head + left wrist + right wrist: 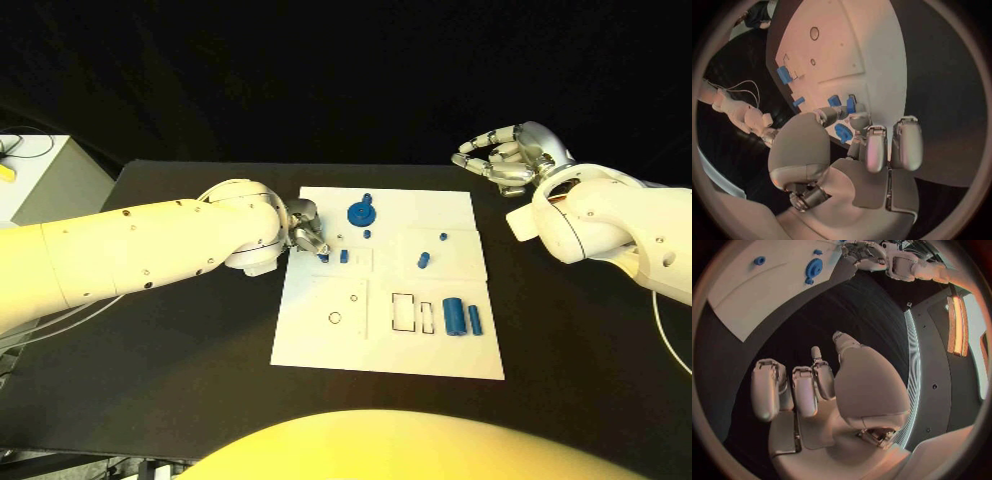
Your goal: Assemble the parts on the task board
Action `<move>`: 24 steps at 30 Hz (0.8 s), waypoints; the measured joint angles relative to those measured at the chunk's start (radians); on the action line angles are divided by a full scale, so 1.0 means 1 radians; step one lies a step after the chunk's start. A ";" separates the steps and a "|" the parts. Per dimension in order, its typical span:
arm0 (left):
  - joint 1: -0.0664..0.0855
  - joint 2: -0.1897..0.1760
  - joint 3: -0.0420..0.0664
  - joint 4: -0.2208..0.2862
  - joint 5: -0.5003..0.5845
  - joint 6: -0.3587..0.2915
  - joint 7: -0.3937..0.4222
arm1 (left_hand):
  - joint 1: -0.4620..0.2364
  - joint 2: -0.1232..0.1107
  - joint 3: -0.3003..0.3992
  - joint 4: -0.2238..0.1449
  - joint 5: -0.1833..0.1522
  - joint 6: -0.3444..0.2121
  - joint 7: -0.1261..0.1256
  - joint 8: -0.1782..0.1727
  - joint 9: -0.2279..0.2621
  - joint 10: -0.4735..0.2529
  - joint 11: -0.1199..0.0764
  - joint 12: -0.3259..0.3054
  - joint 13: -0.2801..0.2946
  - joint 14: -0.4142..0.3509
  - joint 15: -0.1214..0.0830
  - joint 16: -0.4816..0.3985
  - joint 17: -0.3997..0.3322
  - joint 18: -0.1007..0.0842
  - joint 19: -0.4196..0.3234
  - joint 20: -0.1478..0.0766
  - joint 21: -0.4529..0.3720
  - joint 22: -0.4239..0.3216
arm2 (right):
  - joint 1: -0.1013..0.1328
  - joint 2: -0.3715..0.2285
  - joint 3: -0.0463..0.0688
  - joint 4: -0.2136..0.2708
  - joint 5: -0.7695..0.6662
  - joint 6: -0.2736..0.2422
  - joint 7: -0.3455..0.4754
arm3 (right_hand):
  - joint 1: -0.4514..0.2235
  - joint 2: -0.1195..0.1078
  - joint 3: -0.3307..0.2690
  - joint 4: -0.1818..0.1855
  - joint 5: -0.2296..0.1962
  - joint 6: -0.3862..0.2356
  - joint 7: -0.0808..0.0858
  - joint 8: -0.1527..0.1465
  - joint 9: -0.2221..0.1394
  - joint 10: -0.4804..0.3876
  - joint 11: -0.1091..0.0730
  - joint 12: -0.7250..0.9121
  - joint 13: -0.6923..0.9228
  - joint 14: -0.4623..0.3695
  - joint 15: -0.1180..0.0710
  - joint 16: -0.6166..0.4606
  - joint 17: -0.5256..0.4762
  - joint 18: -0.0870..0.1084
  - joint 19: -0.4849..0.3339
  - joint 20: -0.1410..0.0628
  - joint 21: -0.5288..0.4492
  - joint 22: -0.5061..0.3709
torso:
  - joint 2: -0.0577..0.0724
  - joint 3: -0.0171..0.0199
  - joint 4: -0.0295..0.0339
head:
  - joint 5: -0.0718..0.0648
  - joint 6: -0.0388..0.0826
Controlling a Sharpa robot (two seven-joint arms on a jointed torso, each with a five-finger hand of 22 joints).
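Observation:
The white task board (325, 340) lies mid-table. My left hand (303, 232) hovers over its left edge, and thumb and a finger pinch a small blue part (323, 258) (842, 132) just above the board, beside another small blue part (343, 256). A round blue part (364, 211) (814, 267) sits near the far edge. Two blue cylinders (462, 317) lie at the right, and small blue pieces (423, 261) dot the middle. My right hand (502, 155) (811, 390) hangs off the board's far right corner over the black table, fingers curled in with nothing in them.
Outlined slots (407, 313) and small holes (335, 318) mark the board's near half. A white box (29, 175) with cables stands at the table's far left. Black table (188, 350) surrounds the board.

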 measured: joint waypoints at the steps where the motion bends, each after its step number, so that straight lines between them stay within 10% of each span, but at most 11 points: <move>1: -0.001 0.000 0.000 0.001 -0.002 0.000 0.001 | 0.000 0.000 0.000 0.000 0.000 0.000 0.000 0.000 0.000 0.000 0.000 0.000 0.000 0.000 0.000 0.000 0.000 0.000 0.000 0.000 0.000 0.000 | 0.000 0.000 0.000 0.000 0.000 0.000 0.000 | 0.000 0.000 0.000 0.000 0.000 0.000 0.000 0.000 0.000 0.000 0.000 0.000 0.000 0.000 0.000 0.000 0.000 0.000 0.000 0.000 0.000 0.000 | 0.000 -0.0001 0.0000 | 0.000 0.000; 24: -0.019 -0.001 0.003 0.011 -0.054 -0.014 0.021 | 0.001 0.001 0.003 0.003 -0.004 0.004 -0.003 0.003 0.037 0.000 0.000 -0.005 -0.001 0.000 0.000 0.000 0.000 0.000 -0.004 -0.004 0.000 0.000 | -0.002 -0.003 0.000 0.001 0.000 0.004 0.000 | -0.004 -0.004 0.000 0.000 0.006 0.000 0.000 0.000 0.000 0.000 0.000 0.000 0.001 0.000 0.000 0.000 0.000 0.000 0.000 0.000 0.000 0.000 | 0.000 0.0003 -0.0002 | -0.002 0.000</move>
